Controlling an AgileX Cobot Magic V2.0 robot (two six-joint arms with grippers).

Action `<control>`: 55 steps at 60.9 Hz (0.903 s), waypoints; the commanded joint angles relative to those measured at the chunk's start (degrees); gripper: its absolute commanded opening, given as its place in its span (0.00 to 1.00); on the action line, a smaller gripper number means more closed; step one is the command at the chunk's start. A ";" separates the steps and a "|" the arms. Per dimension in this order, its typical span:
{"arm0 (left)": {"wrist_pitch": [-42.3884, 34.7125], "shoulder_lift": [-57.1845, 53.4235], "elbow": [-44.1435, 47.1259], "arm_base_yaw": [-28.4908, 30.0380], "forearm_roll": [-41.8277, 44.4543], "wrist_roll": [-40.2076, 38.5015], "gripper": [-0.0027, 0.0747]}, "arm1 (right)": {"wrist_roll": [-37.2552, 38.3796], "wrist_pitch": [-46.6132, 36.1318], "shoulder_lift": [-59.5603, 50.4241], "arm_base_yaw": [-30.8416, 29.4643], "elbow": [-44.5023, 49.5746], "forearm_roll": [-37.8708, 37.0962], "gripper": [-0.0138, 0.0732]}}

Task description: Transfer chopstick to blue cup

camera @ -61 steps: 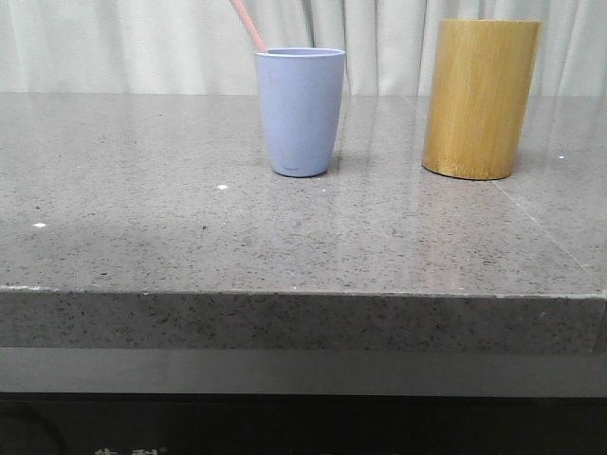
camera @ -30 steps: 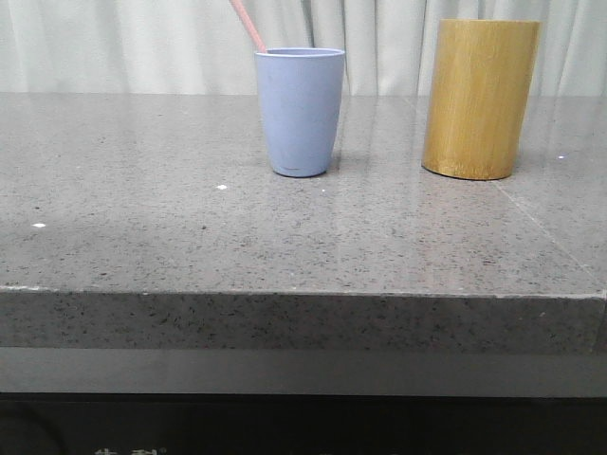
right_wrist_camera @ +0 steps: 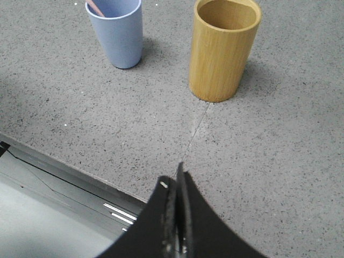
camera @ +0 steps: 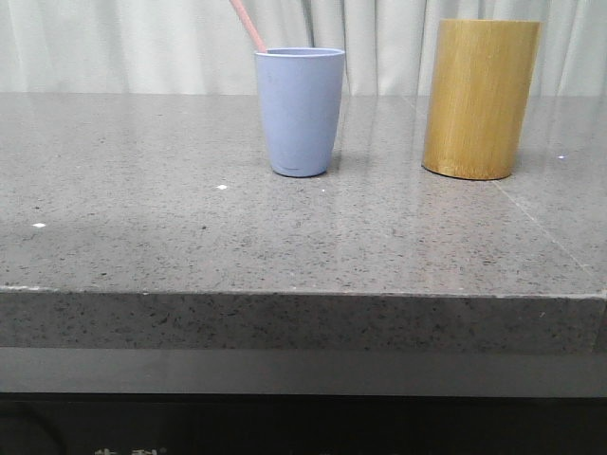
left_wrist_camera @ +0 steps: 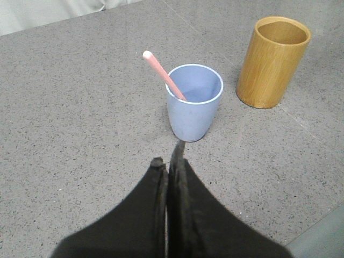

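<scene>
The blue cup (camera: 300, 111) stands upright on the grey stone table, left of the bamboo holder. A pale pink chopstick (camera: 248, 26) leans out of its left side; it also shows in the left wrist view (left_wrist_camera: 163, 74) inside the cup (left_wrist_camera: 193, 110) and in the right wrist view (right_wrist_camera: 95, 7) in the cup (right_wrist_camera: 118, 37). My left gripper (left_wrist_camera: 170, 161) is shut and empty, hanging above the table short of the cup. My right gripper (right_wrist_camera: 173, 180) is shut and empty, above the table's front edge. Neither gripper shows in the front view.
The taller yellow-brown bamboo holder (camera: 480, 99) stands right of the blue cup; it looks empty from above (left_wrist_camera: 273, 62) (right_wrist_camera: 223, 48). The table's front edge (camera: 303, 294) runs across the front view, with a dark gap below it (right_wrist_camera: 59, 177). A curtain hangs behind.
</scene>
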 commanded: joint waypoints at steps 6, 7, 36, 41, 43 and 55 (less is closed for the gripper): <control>-4.54 -0.47 -1.60 0.05 -0.15 -0.42 0.01 | -0.07 -3.33 0.37 -0.24 -1.29 0.04 0.08; -4.54 -0.47 -1.60 0.05 -0.15 -0.42 0.01 | -0.07 -3.33 0.37 -0.24 -1.29 0.04 0.08; -25.84 -21.42 25.04 13.02 2.52 -0.42 0.01 | -0.07 -3.08 0.37 -0.24 -1.29 0.04 0.08; -30.66 -27.79 32.89 16.20 2.09 -0.42 0.01 | -0.07 -3.08 0.37 -0.24 -1.29 0.04 0.08; -32.81 -30.55 36.09 17.27 2.09 -0.42 0.01 | -0.07 -3.08 0.37 -0.24 -1.29 0.04 0.08; -38.46 -44.59 50.55 22.48 -0.60 -0.42 0.01 | -0.07 -3.08 0.37 -0.24 -1.29 0.04 0.08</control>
